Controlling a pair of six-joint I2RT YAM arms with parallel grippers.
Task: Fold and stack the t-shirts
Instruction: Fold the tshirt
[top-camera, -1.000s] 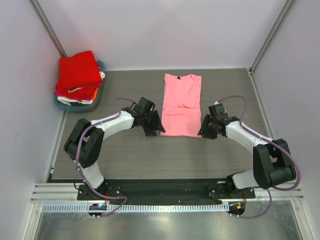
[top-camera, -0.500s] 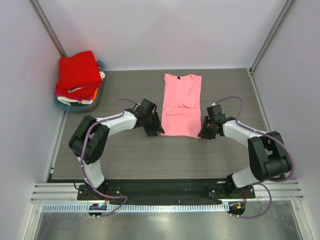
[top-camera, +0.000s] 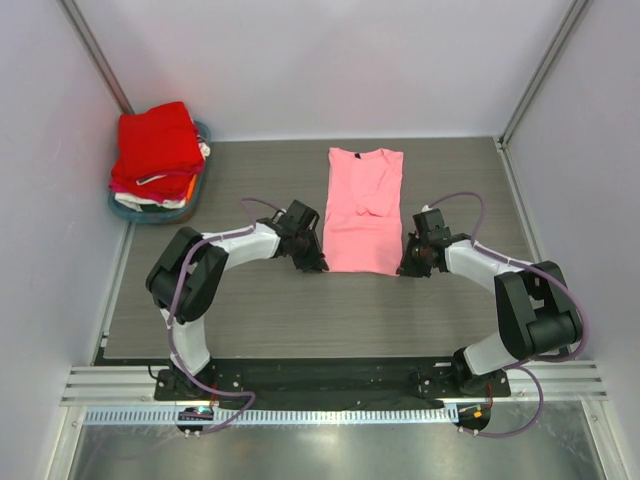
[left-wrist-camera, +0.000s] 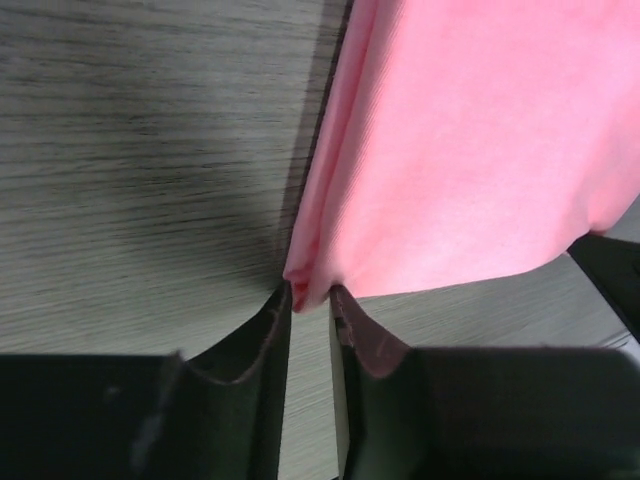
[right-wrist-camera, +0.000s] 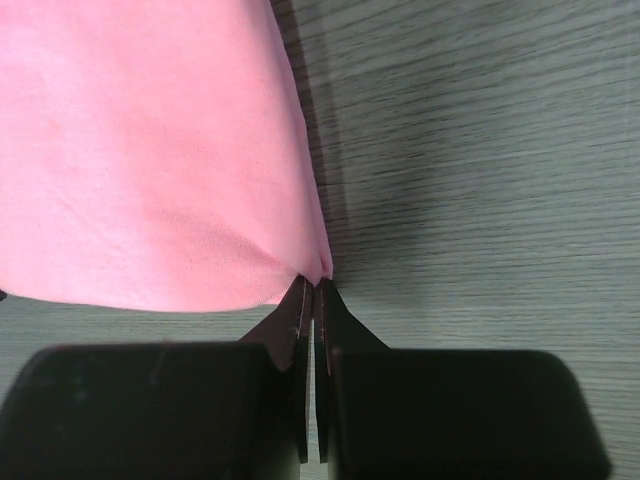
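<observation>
Grey wood-grain desk (top-camera: 250, 310) carries a pink t-shirt (top-camera: 362, 210) lying flat at its middle. The left gripper (left-wrist-camera: 311, 295) is narrowed onto the shirt's near left hem corner, and the right gripper (right-wrist-camera: 313, 285) is pinched nearly closed on the near right corner. Folded t-shirts (top-camera: 155, 145), red on top, sit stacked on a teal tray (top-camera: 125, 212) at far left.

White arms (top-camera: 235, 243) — black joints (top-camera: 180, 280), looping purple cables (top-camera: 460, 197).

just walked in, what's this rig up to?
Both arms are on the light pink t-shirt, which lies on the table as a long strip with its sides folded in. The left gripper pinches its near left hem corner, and the right gripper is shut on the near right corner. Folded shirts, a red t-shirt on top, sit stacked on the teal tray at far left.
</observation>
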